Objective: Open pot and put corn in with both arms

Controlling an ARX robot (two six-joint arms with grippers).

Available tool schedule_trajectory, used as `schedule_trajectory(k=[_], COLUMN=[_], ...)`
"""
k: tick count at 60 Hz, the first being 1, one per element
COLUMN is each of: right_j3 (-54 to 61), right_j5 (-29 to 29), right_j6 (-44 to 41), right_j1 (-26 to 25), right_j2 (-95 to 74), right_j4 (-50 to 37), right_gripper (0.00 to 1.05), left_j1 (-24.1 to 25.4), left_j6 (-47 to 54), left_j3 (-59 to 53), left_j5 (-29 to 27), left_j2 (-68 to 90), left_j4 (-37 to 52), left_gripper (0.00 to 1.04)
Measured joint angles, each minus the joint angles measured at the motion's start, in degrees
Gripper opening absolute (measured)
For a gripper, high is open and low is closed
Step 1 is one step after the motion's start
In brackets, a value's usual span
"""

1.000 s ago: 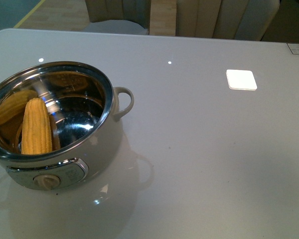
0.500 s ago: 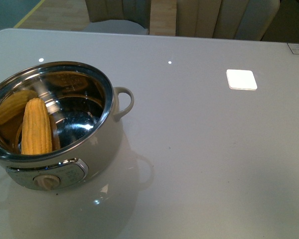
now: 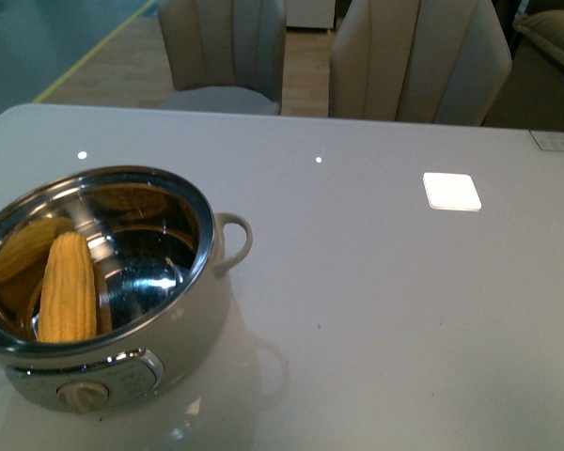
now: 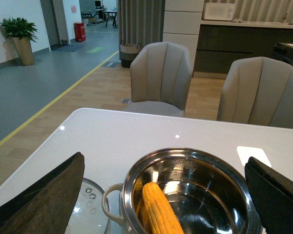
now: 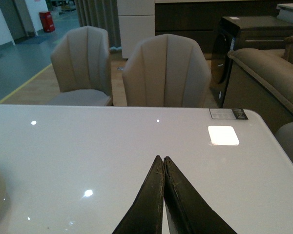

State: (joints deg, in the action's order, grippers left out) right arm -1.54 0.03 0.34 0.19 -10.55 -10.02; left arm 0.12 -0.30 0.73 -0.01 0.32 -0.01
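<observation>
The left gripper (image 4: 163, 195) hangs above the pot (image 4: 188, 195) with its jaws spread wide, one dark pad (image 4: 39, 195) at the lower left of the left wrist frame and the other at the lower right, nothing between them but the open pot beneath. The right gripper (image 5: 163, 168) has its jaws pressed tip to tip, holding nothing, over bare worktop (image 5: 88, 146) at the bottom centre of the right wrist frame. In the front view neither arm shows. The corn (image 3: 68, 287) lies inside the pot (image 3: 183, 319) at the lower left of that frame, leaning against the shiny steel wall, its reflection beside it. The glass lid (image 4: 90, 209) rests flat on the worktop just beside the pot's loop handle (image 4: 110, 204), at the lower left of the left wrist frame. Two beige chairs (image 3: 414, 61) stand behind the worktop at the top of the front view.
</observation>
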Motion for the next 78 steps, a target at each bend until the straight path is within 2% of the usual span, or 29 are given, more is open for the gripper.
schedule_trajectory(k=[8, 36, 68, 78], right_j3=[0.0, 0.0, 0.0, 0.0], right_j5=[-0.02, 0.0, 0.0, 0.0], right_j6=[0.0, 0.0, -0.04, -0.04], right_j1=[0.0, 0.0, 0.0, 0.0], right_j2=[8.59, 10.19, 10.21, 10.21], right_j4=[9.33, 9.92, 9.92, 9.92], right_gripper=[0.02, 0.02, 0.95, 0.96], left_j1=[0.0, 0.0, 0.0, 0.0], left_j6=[0.0, 0.0, 0.0, 0.0], left_j3=[0.0, 0.0, -0.02, 0.0], left_j5=[-0.02, 0.0, 0.0, 0.0], left_j2=[0.0, 0.0, 0.0, 0.0], left_j4=[0.0, 0.0, 0.0, 0.0], left_gripper=[0.98, 0.98, 0.98, 0.98])
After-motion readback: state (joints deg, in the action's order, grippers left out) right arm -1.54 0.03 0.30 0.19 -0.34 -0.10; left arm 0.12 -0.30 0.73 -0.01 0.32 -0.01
